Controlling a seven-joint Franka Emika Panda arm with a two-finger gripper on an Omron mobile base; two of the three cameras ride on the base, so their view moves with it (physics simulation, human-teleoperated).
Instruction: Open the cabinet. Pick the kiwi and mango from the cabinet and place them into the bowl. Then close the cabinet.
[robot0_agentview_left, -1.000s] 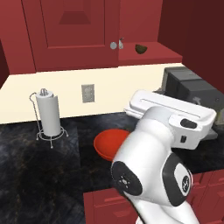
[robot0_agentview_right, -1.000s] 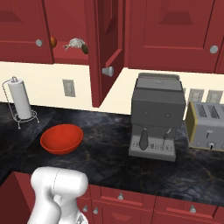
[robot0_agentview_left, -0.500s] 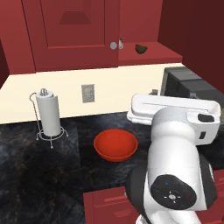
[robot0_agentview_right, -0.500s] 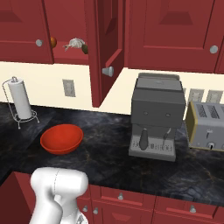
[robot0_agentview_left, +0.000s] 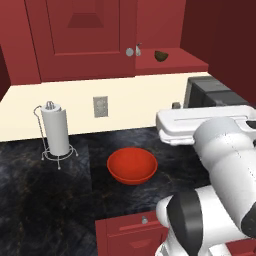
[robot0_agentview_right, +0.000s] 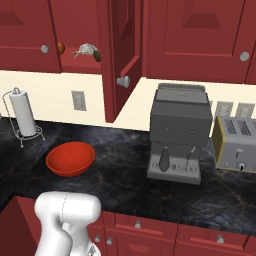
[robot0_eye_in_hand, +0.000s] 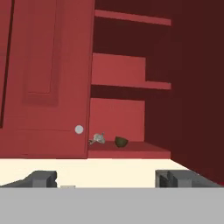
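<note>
Kiwi (robot0_eye_in_hand: 120, 141) on low shelf, open cabinet (robot0_eye_in_hand: 131, 70); no legible txt.

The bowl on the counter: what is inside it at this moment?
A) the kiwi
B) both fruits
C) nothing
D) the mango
C. The bowl shows only its plain red inside in both base views, while the kiwi lies on the lowest shelf of the open cabinet, and the mango sits on that shelf too.
</note>
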